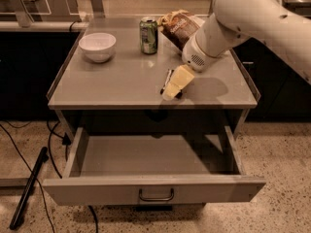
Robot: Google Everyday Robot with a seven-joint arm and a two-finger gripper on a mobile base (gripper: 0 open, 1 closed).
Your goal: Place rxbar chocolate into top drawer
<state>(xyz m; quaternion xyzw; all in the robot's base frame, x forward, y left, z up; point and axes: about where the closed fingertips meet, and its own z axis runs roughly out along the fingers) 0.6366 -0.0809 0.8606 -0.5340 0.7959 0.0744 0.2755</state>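
Note:
The rxbar chocolate (167,78) lies on the grey table top (116,81) near its front edge; only small black parts of it show at the gripper's left and right sides. My gripper (173,87), pale yellow at the end of the white arm (243,18), reaches down from the upper right and sits right over the bar, covering most of it. The top drawer (155,191) is pulled wide open below the table, with its dark bar handle (156,195) at the front. Nothing lies inside the drawer.
A white bowl (97,46) stands at the back left of the table. A green soda can (148,35) and a brown chip bag (179,27) stand at the back centre. Cables and a dark pole (29,188) lie on the floor at left.

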